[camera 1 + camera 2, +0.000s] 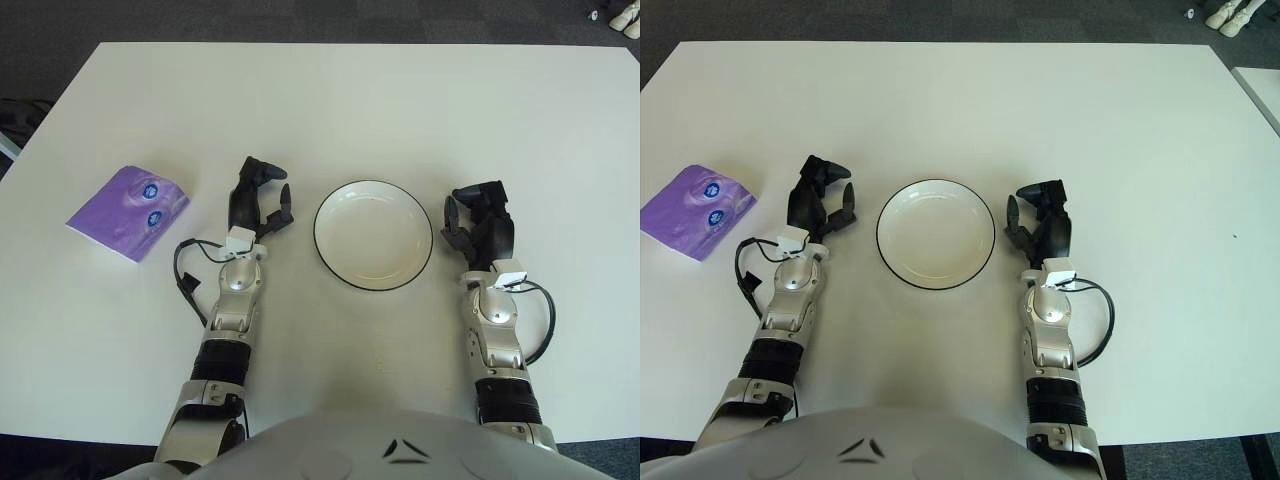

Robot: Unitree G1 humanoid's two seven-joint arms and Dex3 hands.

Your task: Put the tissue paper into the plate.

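A purple tissue pack (pixel 129 211) with two blue round marks lies on the white table at the left. A white plate (pixel 373 234) with a dark rim sits in the middle and holds nothing. My left hand (pixel 257 198) is between the pack and the plate, fingers loosely curled and holding nothing. It is about a hand's width right of the pack. My right hand (pixel 478 222) is just right of the plate, fingers relaxed and holding nothing.
The white table (pixel 340 100) extends far back and to the right. Its front edge runs near my forearms. Dark floor shows beyond the table's edges, with pale objects (pixel 626 15) at the far right corner.
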